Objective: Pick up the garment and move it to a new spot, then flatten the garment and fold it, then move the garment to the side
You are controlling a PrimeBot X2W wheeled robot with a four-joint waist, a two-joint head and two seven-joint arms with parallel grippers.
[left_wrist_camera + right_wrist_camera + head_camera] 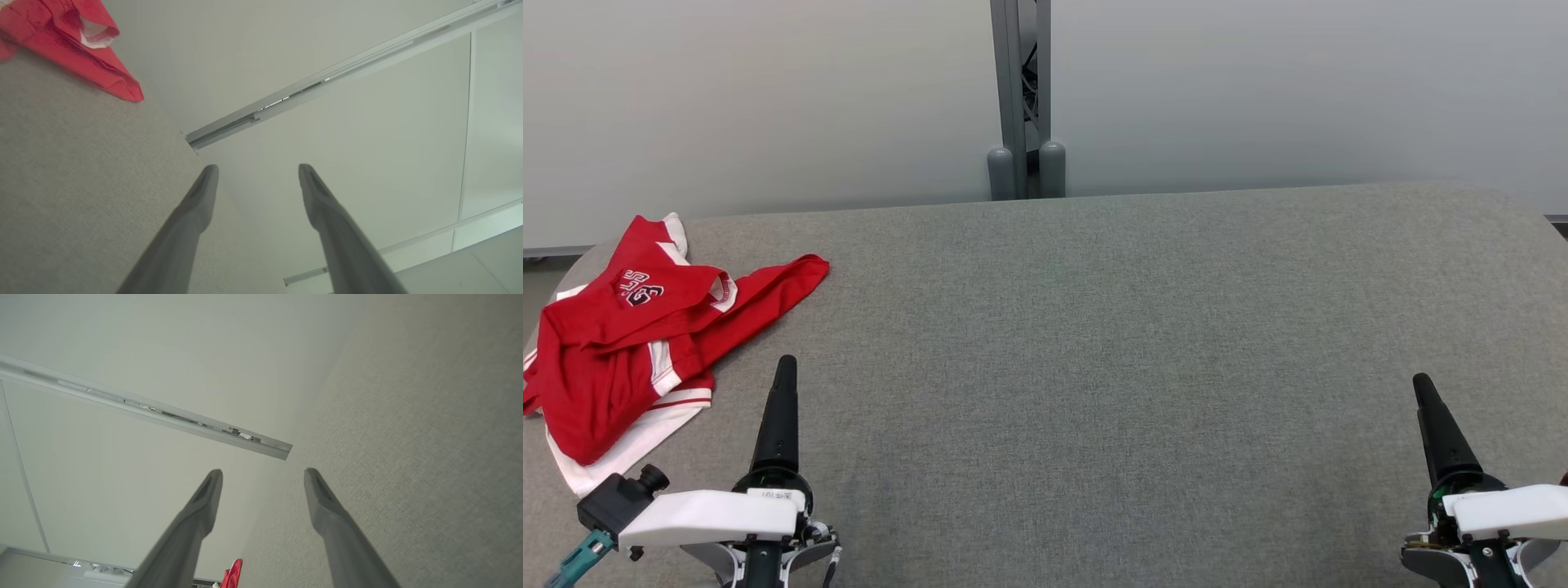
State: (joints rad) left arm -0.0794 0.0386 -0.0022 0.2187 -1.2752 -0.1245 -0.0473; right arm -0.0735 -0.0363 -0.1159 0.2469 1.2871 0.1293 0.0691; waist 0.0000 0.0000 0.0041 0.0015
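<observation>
Garment point(629, 343) aside, the biggest thing in the head view is the table point(1094, 367). It is a wide slab covered in grey woven fabric with a fine, even grain, rounded at its far corners and running from edge to edge of the view. Behind it stands a plain, smooth, pale grey wall point(768, 98). A grey metal post point(1021, 98) rises against the wall at the middle of the table's far edge, with two rounded caps at its foot. The garment lies on the table's left side near the far corner, well apart from the middle. It is a crumpled red jersey of thin, soft cloth with white panels and stripes, white-edged trim and a dark-outlined print on an upturned fold. One red flap points toward the table's centre and a white part spreads flat toward the near edge. The left gripper point(257, 169) hovers above the table just beside the garment's near side without touching it, its long, tapered, matte dark fingers spread wide with air between them. The right gripper point(263, 473) hangs over the table's near right, far from the garment, its jaws equally wide and empty.
</observation>
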